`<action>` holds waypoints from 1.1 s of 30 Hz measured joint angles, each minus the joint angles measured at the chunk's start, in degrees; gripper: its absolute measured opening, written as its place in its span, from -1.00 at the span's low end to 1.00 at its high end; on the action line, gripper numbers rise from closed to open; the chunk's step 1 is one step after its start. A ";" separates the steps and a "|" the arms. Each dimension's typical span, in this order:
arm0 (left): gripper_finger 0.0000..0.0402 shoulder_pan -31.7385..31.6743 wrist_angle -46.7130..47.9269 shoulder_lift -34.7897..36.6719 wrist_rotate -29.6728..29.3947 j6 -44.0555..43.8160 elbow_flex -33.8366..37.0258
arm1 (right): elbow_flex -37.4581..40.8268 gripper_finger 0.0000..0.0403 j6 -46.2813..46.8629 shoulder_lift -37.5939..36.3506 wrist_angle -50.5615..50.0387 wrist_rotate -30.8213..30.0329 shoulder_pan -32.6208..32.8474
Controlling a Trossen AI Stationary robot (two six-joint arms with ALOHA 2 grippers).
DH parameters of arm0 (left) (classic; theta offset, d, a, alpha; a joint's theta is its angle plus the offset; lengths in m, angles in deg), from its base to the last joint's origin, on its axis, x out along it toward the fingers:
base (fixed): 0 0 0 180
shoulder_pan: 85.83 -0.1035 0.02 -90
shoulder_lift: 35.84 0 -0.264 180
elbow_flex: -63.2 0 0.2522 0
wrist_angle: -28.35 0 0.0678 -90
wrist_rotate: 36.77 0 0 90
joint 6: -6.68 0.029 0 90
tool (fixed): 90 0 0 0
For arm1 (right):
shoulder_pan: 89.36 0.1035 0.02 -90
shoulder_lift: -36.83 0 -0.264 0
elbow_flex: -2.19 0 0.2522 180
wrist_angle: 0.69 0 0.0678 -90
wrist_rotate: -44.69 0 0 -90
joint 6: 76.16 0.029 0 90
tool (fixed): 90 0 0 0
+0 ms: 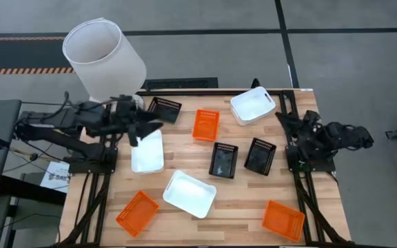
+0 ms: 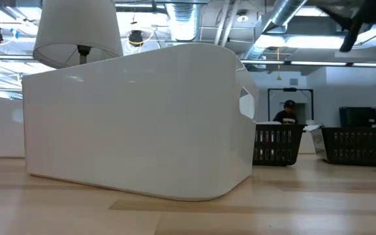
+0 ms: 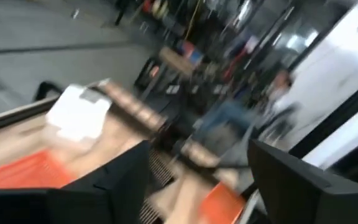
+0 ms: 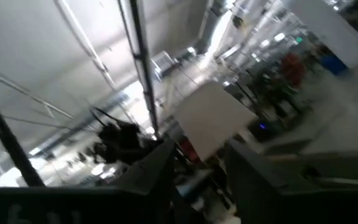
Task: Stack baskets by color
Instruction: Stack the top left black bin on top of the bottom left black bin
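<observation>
Showing nine baskets spread singly over the table (image 1: 185, 162), none stacked yet (clock directions as seen from above, 12 at the far edge). White baskets at 1 o'clock (image 1: 253, 105), at 9 o'clock (image 1: 147, 151) and at 6 o'clock (image 1: 190, 193). Orange baskets near centre toward 12 (image 1: 206, 125), at 7 o'clock (image 1: 137, 210) and at 5 o'clock (image 1: 283, 219). Black baskets at 11 o'clock (image 1: 165, 109), at centre (image 1: 224, 160) and just toward 3 from it (image 1: 260, 156).

Left gripper (image 1: 140, 132) poised over the far end of the 9 o'clock white basket, fingers apart, nothing between them. Right gripper (image 4: 196, 152) moving at the 3 o'clock edge, aimed upward, fingers likewise apart and empty.

Likely hazards:
- Pinching only a thin solid wall, hence tilting or dropping in transit.
- Nudging the 11 o'clock black basket, close beside the left gripper, off the far edge.
- Snagging a fingertip in slotted walls on release.
- Brushing the lampshade (image 1: 104, 58) at 11 o'clock when lifting.
- Nesting crookedly, given the differing angles of the white baskets.
</observation>
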 joint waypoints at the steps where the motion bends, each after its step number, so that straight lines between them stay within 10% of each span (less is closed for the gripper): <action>1: 0.36 -0.03 4.16 -1.62 -0.63 0.08 -2.35 | -0.15 -0.10 0.71 0.01 -2.09 -0.05 -0.02; 7: 0.44 -3.90 26.35 -11.21 -4.29 -2.18 -12.99 | -0.25 0.17 1.37 0.02 -6.07 0.28 0.12; 19: 0.44 -22.31 38.80 -28.14 2.33 -5.07 -17.17 | -0.33 0.13 2.53 0.02 -9.43 0.55 0.10; 33: 0.44 -35.33 41.48 -48.95 7.60 41.08 -17.14 | -0.34 0.12 4.01 0.02 -9.45 0.59 0.10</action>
